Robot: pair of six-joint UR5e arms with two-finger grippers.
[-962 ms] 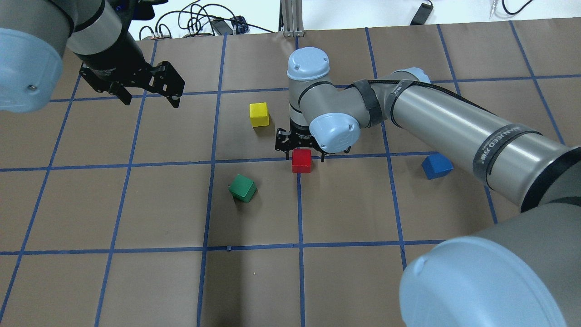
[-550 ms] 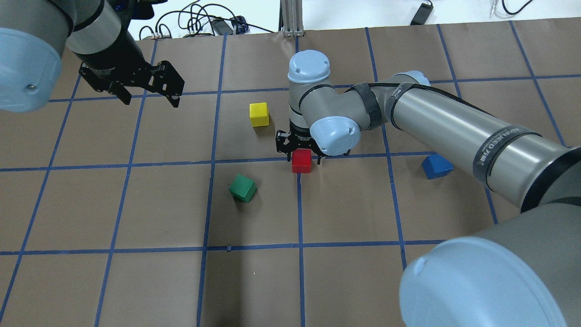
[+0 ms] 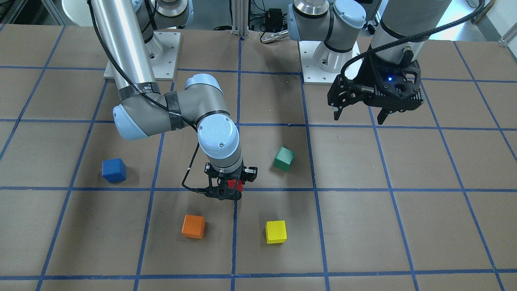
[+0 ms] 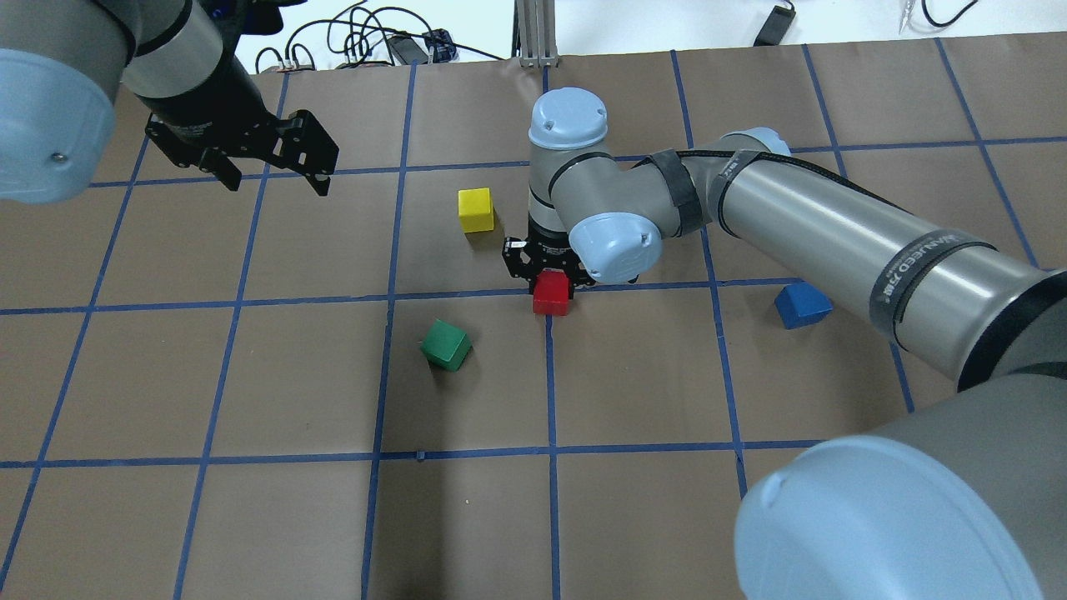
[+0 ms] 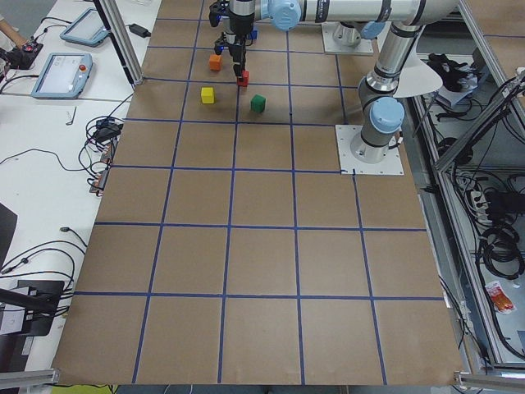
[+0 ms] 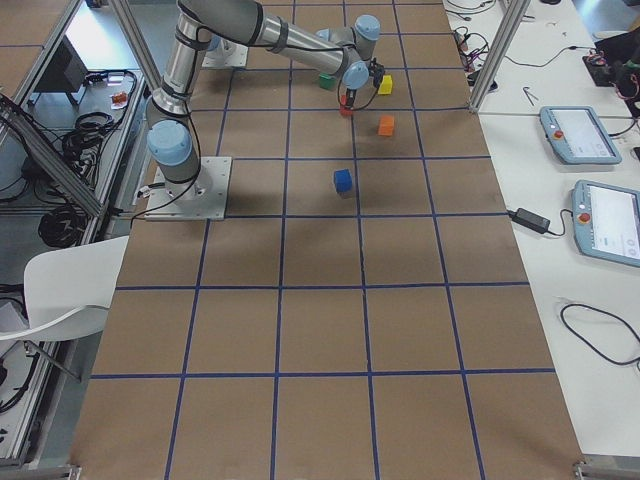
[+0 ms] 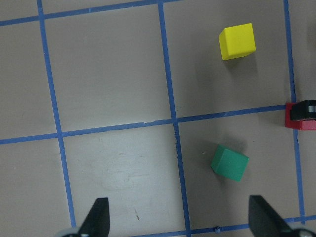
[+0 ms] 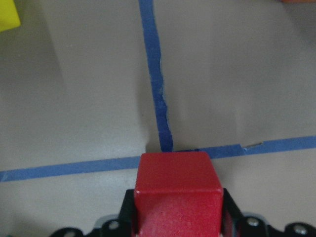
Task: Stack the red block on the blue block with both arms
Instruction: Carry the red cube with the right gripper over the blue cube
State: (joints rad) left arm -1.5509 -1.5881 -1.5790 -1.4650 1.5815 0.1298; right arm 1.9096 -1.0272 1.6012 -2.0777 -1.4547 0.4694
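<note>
The red block [image 4: 552,293] sits at a tape crossing near the table's middle. My right gripper [image 4: 550,279] points straight down and is shut on it, at or just above the table. In the right wrist view the red block [image 8: 177,192] fills the gap between the black fingers [image 8: 231,210]. The blue block [image 4: 802,305] lies alone to the right, partly behind the right forearm; it is in plain sight in the front view [image 3: 114,170]. My left gripper [image 4: 271,171] hangs open and empty above the table's far left.
A green block [image 4: 446,346] lies left of the red one and a yellow block [image 4: 476,209] beyond it. An orange block [image 3: 193,226] shows in the front view, hidden under the right arm in the overhead view. Cables [image 4: 367,42] lie past the far edge.
The right gripper came down a little and its fingers closed from either side onto the red block. The left arm has not moved.
</note>
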